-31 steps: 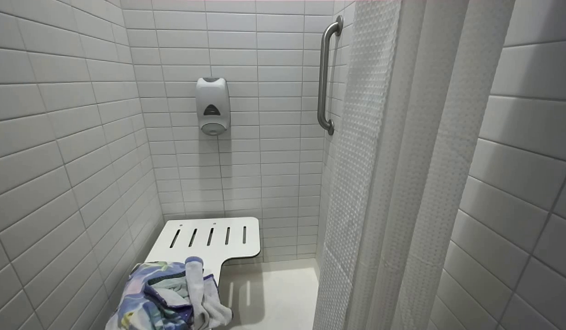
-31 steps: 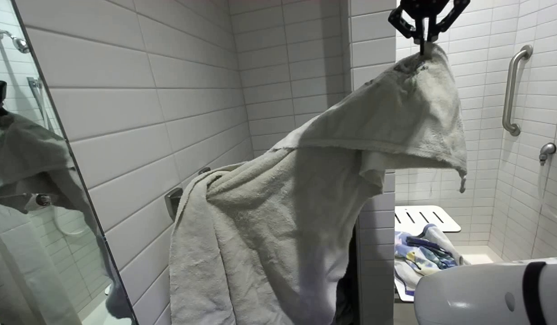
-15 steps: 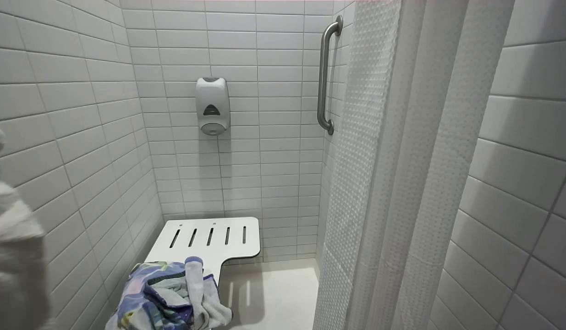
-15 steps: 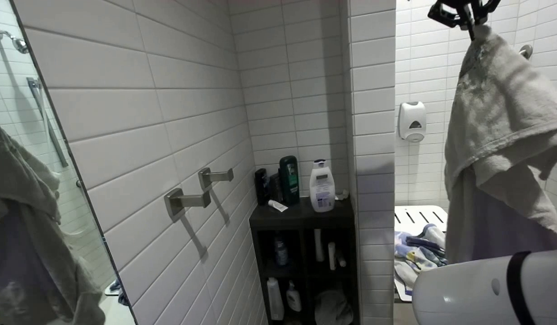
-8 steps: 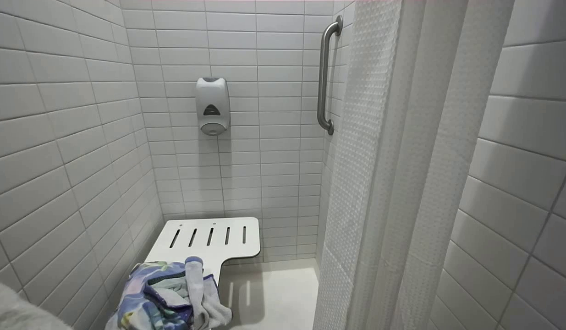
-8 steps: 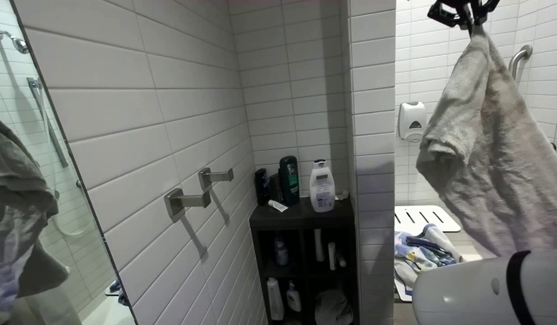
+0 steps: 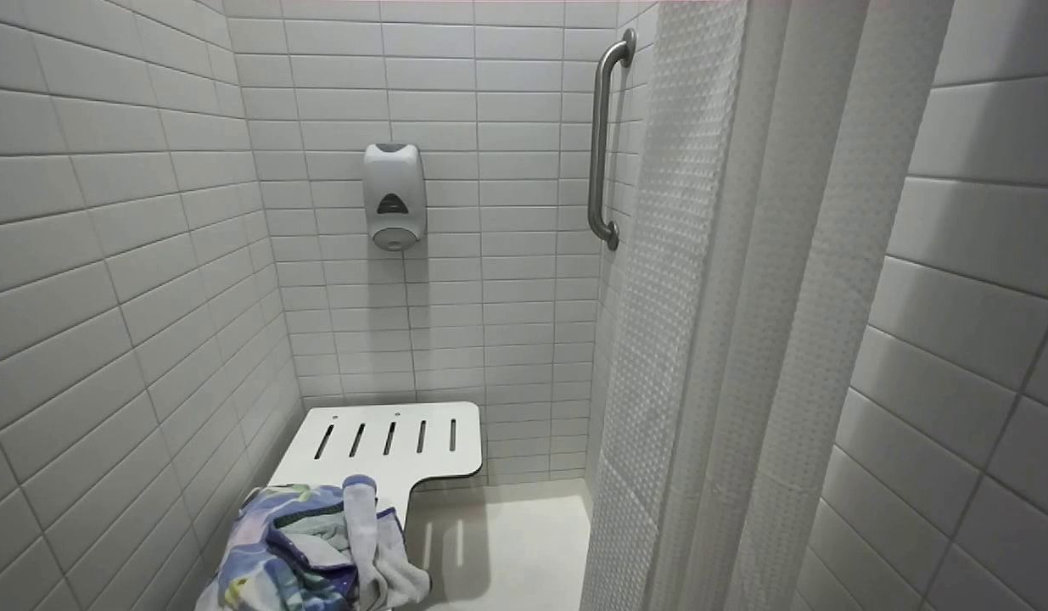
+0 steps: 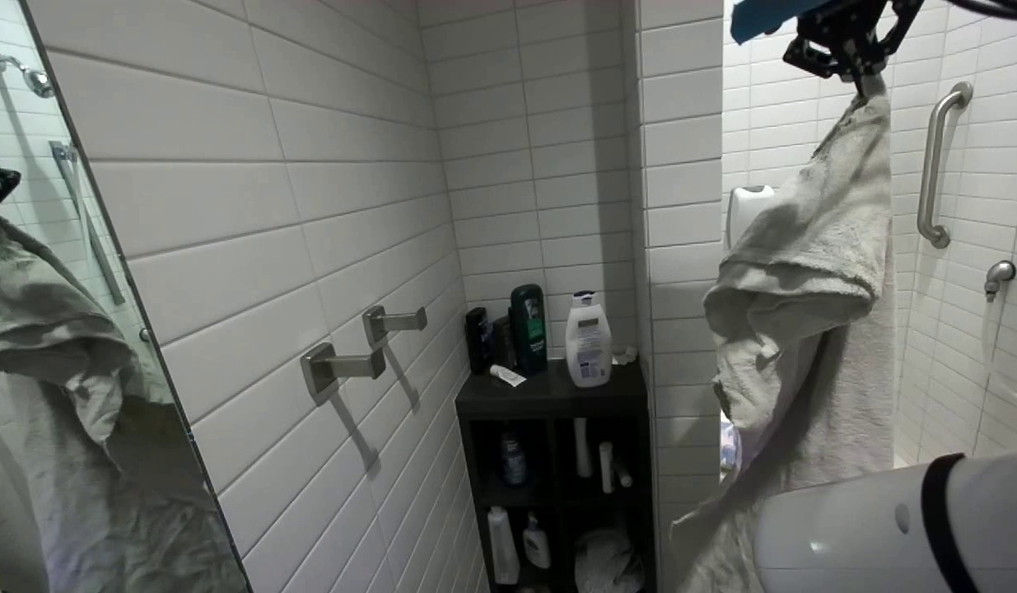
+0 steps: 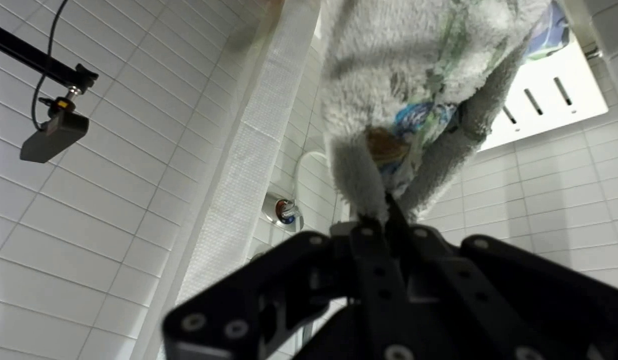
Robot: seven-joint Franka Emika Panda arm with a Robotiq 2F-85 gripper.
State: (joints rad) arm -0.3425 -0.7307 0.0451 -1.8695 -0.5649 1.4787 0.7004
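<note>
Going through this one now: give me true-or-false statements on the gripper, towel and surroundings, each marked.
1. The gripper is shut on the grey towel. True.
2. The grey towel hangs from the wall hooks. False: it hangs from the gripper.
3. A multicoloured cloth lies on the slotted shower seat. True.
4. A green bottle and a white bottle stand on the black shelf unit. True.
5. The green bottle lies on its side. False: it stands upright.
6. The slotted shower seat is folded upright. False: it lies flat.
</note>
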